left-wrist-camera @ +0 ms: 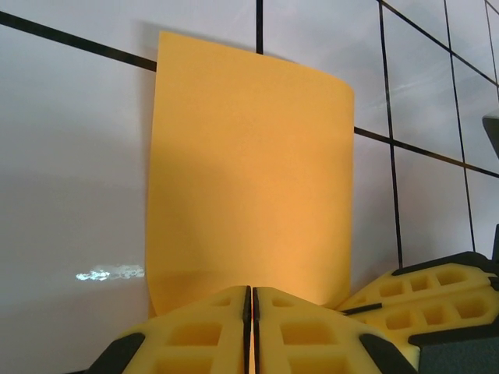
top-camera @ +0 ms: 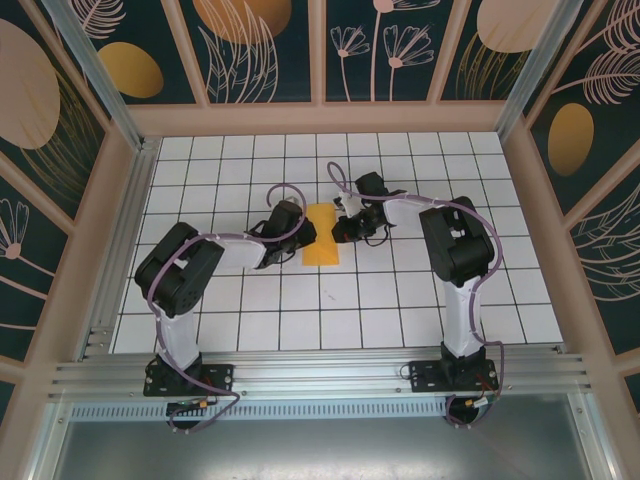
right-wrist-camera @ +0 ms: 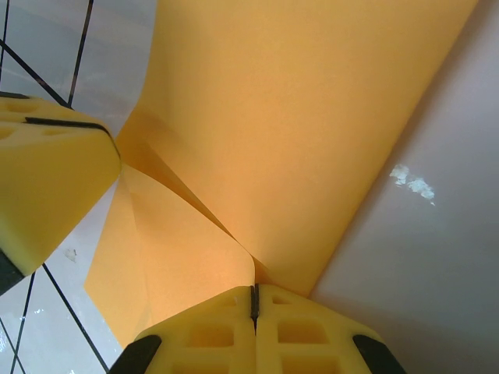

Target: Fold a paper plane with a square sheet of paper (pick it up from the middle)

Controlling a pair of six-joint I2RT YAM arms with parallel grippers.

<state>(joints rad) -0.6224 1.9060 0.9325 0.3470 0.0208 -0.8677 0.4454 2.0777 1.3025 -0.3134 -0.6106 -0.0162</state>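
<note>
Near the middle of the worktop (top-camera: 250, 310) lies the orange sheet of paper (top-camera: 322, 238), folded over to a narrow strip, and the right claw holds it. The left claw (left-wrist-camera: 252, 308) is still partly open near one edge. The right claw (right-wrist-camera: 253, 300), coming from the other side, is closed where a slanted fold runs into its pads.

We judge that the main danger, once both claws hold the sheet, is tearing (the paper is thin) if the two arms pull apart or if one lifts alone. A skew pull could also spoil the crease, and the free end, which seems to curl a little, may go out of line. The claws stand very near each other, so they could knock together. Around them the worktop is open on every side, and the walls (top-camera: 330, 118) are well apart.
</note>
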